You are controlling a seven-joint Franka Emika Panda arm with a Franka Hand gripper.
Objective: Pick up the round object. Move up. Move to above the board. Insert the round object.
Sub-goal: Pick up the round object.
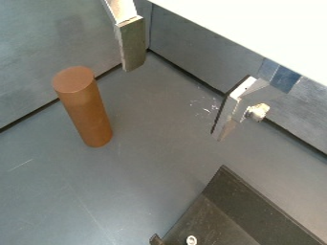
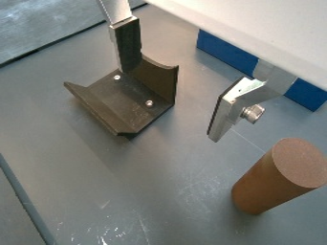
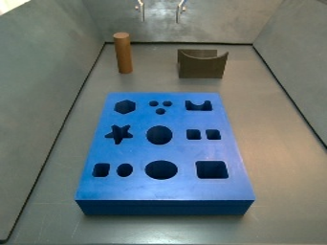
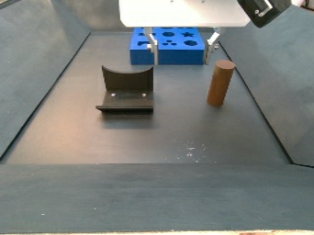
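**Brown peg untouched, every step yet to do**

Brown and wood-like, the round object (image 3: 122, 52) stands upright on the grey floor, close to a side wall and well apart from the board (image 3: 163, 194). In both side views it stands alone, nothing touching it. The end effector (image 1: 179, 81) hangs above the floor with its two silver fingers (image 1: 132, 45) spread wide and nothing between them; in a wrist view the peg (image 2: 277, 189) sits off to one side of the open gap, not inside it. So my reading is that the pick-up has not begun: the jaws need to be brought over the peg and closed on it before any lift, carry or insertion.

The blue board lies flat with its cut-outs all empty, including the round holes (image 3: 159, 135) the peg could go in. A dark notched block (image 3: 202, 63) sits near the back, beside the peg's side of the floor but apart from it.
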